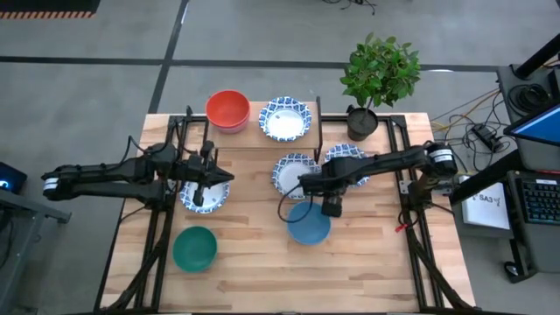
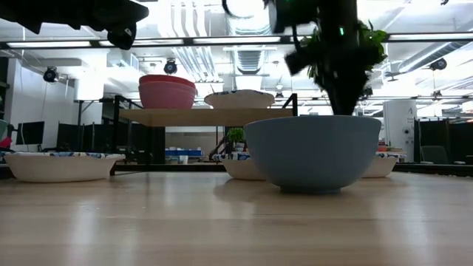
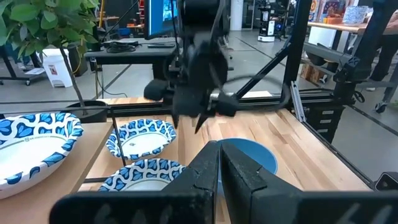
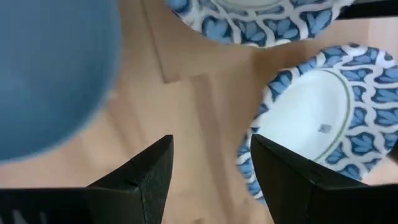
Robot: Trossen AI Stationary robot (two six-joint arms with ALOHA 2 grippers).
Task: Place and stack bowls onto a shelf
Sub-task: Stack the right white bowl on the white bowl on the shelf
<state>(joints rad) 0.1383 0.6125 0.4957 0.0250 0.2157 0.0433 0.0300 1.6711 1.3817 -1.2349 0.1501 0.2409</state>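
Right gripper part open, empty, just above blue bowl sitting well short of shelf; better to straddle 1 rim wall squarely before closing; left gripper pressed together, waiting.

Red bowl stacked on pink, plus one patterned bowl, upright on the light-wood shelf. On the tabletop: three patterned bowls, blue bowl, green bowl, all upright.
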